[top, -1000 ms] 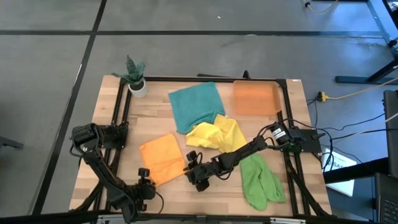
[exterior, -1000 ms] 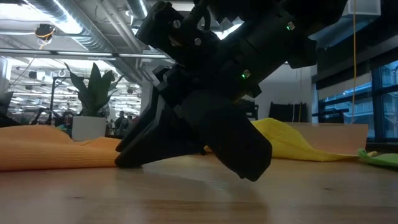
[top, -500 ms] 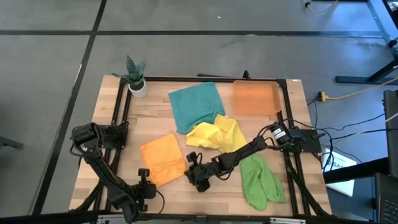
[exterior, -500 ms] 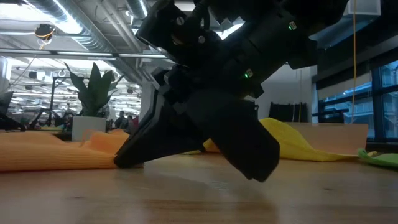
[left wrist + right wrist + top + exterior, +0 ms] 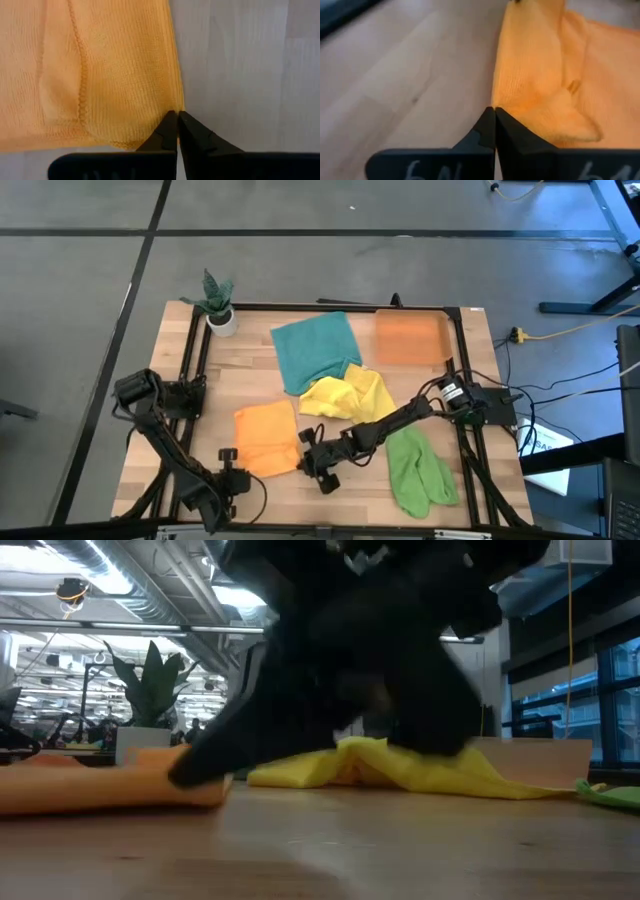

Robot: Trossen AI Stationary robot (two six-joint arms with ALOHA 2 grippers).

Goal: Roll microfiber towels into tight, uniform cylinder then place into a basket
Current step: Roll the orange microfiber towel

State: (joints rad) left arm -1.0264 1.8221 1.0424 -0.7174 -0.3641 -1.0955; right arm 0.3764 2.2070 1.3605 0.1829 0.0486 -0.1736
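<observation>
Orange towel (image 5: 266, 438) flat-ish on the near-left part of the table (image 5: 165, 395), pinched at both near corners right now. Left gripper (image 5: 177, 116) clamped tight on the near-left corner, right gripper (image 5: 493, 111) clamped tight on the near-right corner, fingertips of each closed to a point on the cloth edge. Looks like a real grip on both sides, not just touching.

Key bit for the next move: held edge runs left to right between the two grippers, and the rest of the cloth stretches away from them toward the far side, toward the yellow towel (image 5: 345, 396). So any roll probably has to go forward, away from the near edge, with both arms moving together to keep the cylinder even. Neither arm nearer really, one corner each.

Some wrinkle and a folded lip near the right corner, could make a lumpy start.

Basket (image 5: 411, 338) sitting at the far right, well apart from the orange cloth, with the yellow one lying roughly in between. Teal towel (image 5: 313, 350) farther back, green towel (image 5: 418, 468) off on the near right. None rolled yet, basket looks empty.
</observation>
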